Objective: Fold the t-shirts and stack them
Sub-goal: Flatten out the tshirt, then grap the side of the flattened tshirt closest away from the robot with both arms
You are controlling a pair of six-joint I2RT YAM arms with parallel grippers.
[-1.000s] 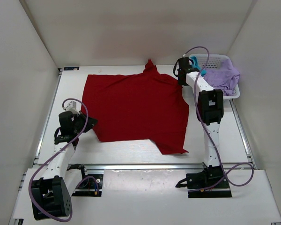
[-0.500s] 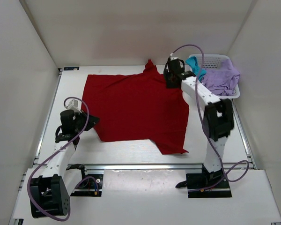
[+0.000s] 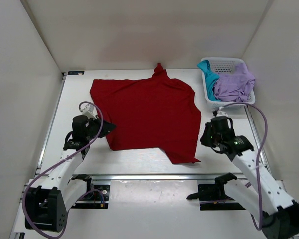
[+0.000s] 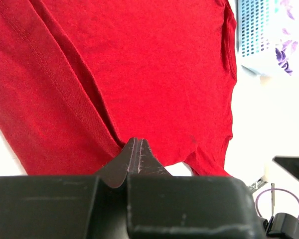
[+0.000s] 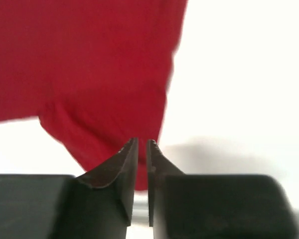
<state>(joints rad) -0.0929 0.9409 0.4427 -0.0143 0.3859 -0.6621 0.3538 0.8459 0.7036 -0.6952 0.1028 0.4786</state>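
When counted up: three t-shirts, one basket, two grippers. Spread open on the table [image 3: 74, 94], from the middle to the far side, lies the deep red t-shirt [image 3: 149, 114], one sleeve poking toward the far wall, near-right corner trailing toward the near edge. Bunched together in the white mesh basket [image 3: 224, 61] at the far right: the teal t-shirt [image 3: 208, 72] on the left, the lavender t-shirt [image 3: 234, 84] on the right, draping over the near rim. At the red cloth's near-left corner, the left gripper [image 3: 108, 130], fingers pressed together, pinching the hem, a raised fold running away from the tips. Just right of the near-right corner, apart from the cloth in the overhead view, the right gripper [image 3: 207, 137], fingers a narrow slit apart, nothing between them.
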